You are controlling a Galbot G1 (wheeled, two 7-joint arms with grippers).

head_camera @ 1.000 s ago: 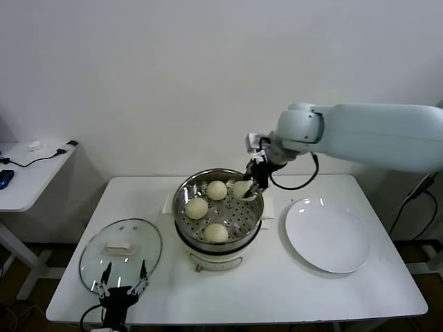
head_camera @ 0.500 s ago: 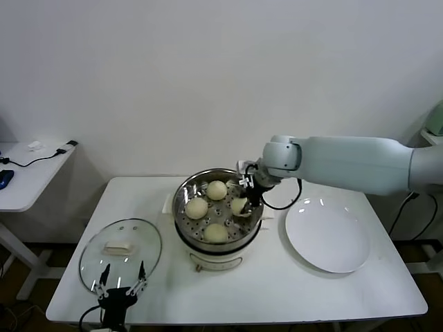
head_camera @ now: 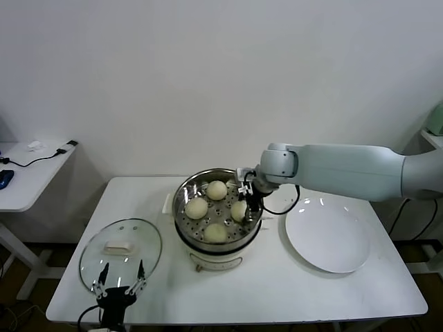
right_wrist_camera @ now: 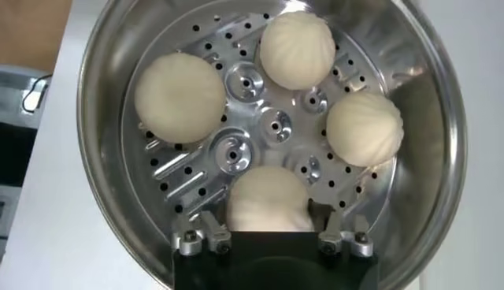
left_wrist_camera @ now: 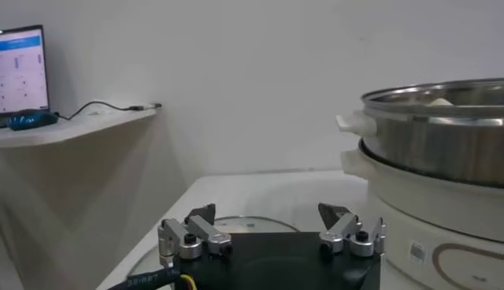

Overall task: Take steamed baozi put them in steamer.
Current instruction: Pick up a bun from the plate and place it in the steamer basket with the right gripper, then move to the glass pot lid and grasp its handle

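Four steamed baozi (right_wrist_camera: 179, 98) are sitting on the perforated tray of the steamer (head_camera: 181, 207). Your right gripper (head_camera: 243, 203) is hanging inside the pot with its jaws spread either side of the nearest bun, gripping nothing. Your left gripper (left_wrist_camera: 268, 232) is idling, jaws apart, over the glass lid (head_camera: 93, 256).

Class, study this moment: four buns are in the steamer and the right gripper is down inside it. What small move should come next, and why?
Probably lift the right gripper straight up out of the steamer. Its fingers stand apart on either side of the fourth baozi, which rests on the perforated tray beside the other three, and the plate holds none. The left gripper waits open by the glass lid.
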